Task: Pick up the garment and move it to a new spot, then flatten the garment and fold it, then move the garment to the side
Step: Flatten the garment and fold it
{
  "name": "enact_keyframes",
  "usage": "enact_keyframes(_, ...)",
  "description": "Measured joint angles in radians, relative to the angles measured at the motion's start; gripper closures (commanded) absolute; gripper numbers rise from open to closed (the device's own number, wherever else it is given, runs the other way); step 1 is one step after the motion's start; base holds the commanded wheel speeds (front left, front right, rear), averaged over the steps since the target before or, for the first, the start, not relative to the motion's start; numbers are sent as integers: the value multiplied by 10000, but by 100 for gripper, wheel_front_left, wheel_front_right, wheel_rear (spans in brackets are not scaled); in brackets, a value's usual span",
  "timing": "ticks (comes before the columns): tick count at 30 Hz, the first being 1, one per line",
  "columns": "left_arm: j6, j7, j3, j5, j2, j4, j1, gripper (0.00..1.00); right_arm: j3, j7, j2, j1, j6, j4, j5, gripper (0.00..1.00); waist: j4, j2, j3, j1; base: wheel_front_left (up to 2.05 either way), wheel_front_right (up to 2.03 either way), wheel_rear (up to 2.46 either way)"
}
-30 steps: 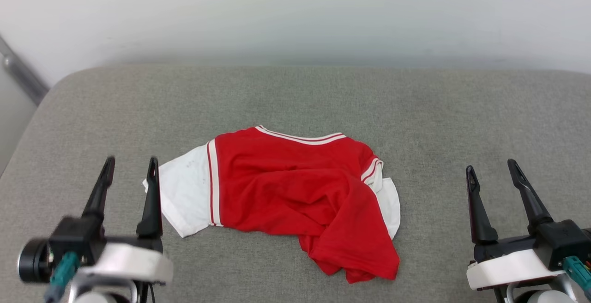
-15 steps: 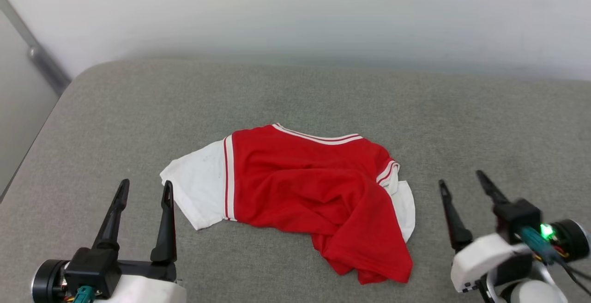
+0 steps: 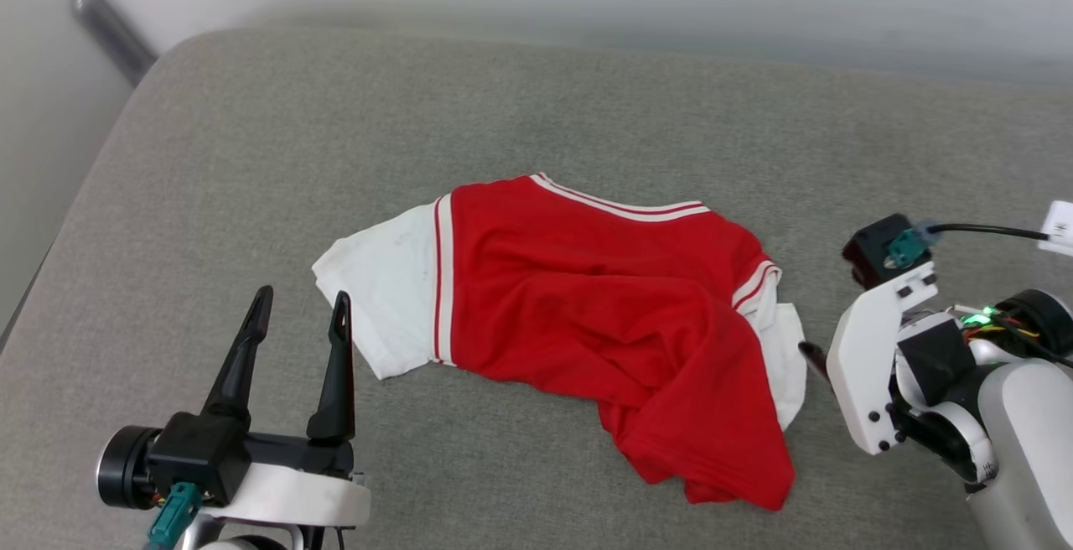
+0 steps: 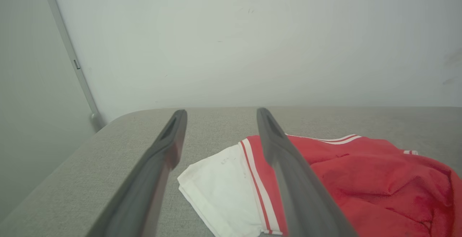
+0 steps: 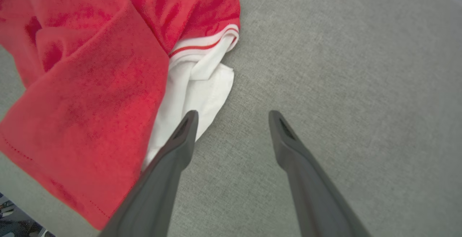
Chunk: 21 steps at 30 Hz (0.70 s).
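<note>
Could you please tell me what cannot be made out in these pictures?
- Shirt: bunched folds hide part of its surface, head view.
- Right gripper: its white wrist covers most of both fingers, head view.
- Shirt's far side: cut off by the left wrist view's right edge.

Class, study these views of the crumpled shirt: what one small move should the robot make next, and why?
Probably lower the right gripper onto the white sleeve and close. Its jaws stand open, one side over that sleeve's edge, the other over the bare cushion, and the shirt lies ungripped.
</note>
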<state>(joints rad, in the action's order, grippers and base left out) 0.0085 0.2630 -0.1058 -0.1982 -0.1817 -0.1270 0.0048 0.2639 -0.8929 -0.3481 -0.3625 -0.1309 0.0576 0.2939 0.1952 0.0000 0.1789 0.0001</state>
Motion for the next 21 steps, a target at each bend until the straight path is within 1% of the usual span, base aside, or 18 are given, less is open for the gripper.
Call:
enact_keyframes(3,-178,0,104,140,146,44,-136,0,209,-802,-50,-123,-2,364,408,0,223,0,184,0,0,0,0)
enact_keyframes(5,-268,0,153,222,299,63,-160,0,272,-1043,-40,-149,0,642,489,0,376,0,299,0,0,0,0)
enact_keyframes(8,-412,0,224,318,451,84,-278,0,449,-1014,-174,-291,-2,1009,368,0,599,0,469,0,0,0,0)
enact_keyframes(14,-635,0,339,476,731,190,-338,0,545,-644,-88,-371,0,1578,414,0,982,0,778,0,0,0,0)
enact_keyframes(15,-679,0,378,506,765,213,-355,0,568,-560,-102,-382,2,1641,414,20,1031,0,814,0,0,0,0)
enact_keyframes(16,-704,0,403,548,800,224,-360,0,583,-464,-121,-399,2,1689,410,69,1070,0,841,0,0,0,0)
enact_keyframes(18,-738,0,474,562,865,257,-362,0,665,-215,-203,-441,0,1764,320,100,1100,0,867,0,0,0,0)
enact_keyframes(21,-788,0,617,639,913,324,-362,0,738,255,-280,-478,-8,1954,142,100,1026,0,794,0,0,0,0)
